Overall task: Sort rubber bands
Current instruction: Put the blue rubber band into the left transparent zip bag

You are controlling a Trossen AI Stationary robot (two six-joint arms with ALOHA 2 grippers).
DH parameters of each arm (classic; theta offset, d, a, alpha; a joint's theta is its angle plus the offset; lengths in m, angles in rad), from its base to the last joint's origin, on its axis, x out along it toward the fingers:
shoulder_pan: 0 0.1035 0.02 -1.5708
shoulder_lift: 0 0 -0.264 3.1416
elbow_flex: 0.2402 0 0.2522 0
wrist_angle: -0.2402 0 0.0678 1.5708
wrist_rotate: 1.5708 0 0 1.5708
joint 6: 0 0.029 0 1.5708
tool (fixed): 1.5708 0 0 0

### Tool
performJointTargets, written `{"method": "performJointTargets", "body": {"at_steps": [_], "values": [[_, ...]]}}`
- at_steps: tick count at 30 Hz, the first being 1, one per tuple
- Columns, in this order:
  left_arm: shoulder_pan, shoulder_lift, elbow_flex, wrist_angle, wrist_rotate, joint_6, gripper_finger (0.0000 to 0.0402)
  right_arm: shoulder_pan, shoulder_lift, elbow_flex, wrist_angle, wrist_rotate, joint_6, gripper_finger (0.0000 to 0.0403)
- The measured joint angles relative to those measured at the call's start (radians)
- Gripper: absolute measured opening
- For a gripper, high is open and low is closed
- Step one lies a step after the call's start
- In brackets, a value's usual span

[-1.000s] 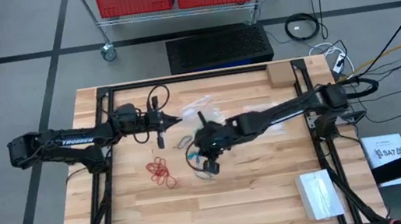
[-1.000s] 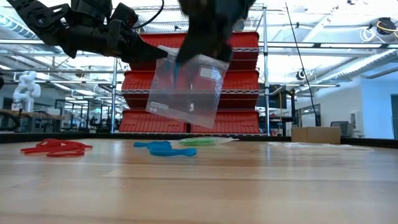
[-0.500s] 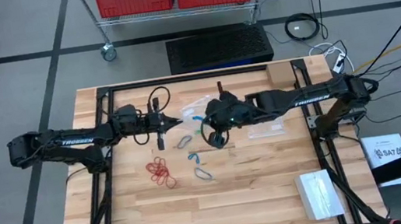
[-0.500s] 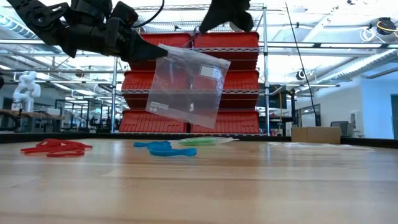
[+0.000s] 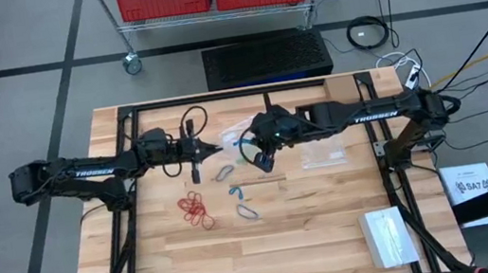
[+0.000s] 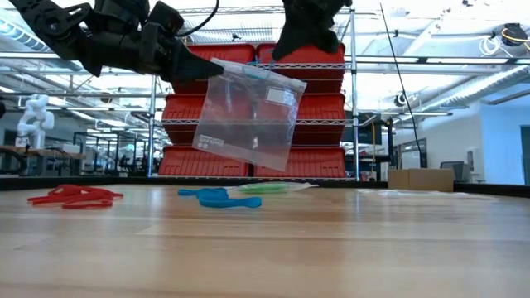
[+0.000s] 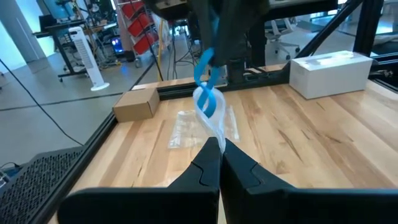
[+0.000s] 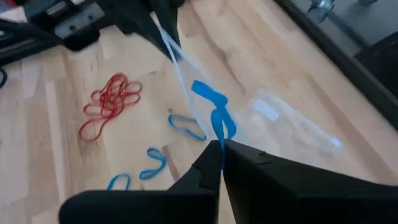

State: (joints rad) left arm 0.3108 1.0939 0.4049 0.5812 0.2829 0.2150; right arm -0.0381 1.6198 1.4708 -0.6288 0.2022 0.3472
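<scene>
On the table lie one red cluster of rubber bands, three loose blue loops and a green heap. Above them, the right gripper, clamped on one blue band, has risen from the table to the clear bag, which the left gripper pinches by its corner. Bagging the blue seems imminent. A second bag lies beyond.

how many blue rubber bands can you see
4: one blue rubber band pinched in the right gripper, three loose on the table beside the red rubber bands; more may be hidden.
</scene>
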Motion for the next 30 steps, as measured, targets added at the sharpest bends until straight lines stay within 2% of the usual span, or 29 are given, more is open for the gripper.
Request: {"method": "performJointTargets", "body": {"at_steps": [8, 20, 24, 30], "values": [[-0.004, 0.0, 0.0, 0.008, 0.0, 0.0, 0.0, -0.014, 0.02, 0.0, 0.006, -0.049, 0.0, 0.001], [-0.025, 0.0, 0.0, 0.017, 0.0, 0.006, 0.0, -0.021, 0.02, 0.003, 0.065, -0.052, -0.028, 0.0108], [-0.025, 0.0, 0.0, 0.025, 0.0, 0.008, 0.0, -0.019, 0.021, 0.062, 0.04, -0.051, -0.067, 0.0127], [-0.025, 0.0, 0.0, 0.047, 0.0, -0.022, 0.0, 0.018, 0.018, 0.17, -0.115, -0.048, -0.122, 0.0134]]}}
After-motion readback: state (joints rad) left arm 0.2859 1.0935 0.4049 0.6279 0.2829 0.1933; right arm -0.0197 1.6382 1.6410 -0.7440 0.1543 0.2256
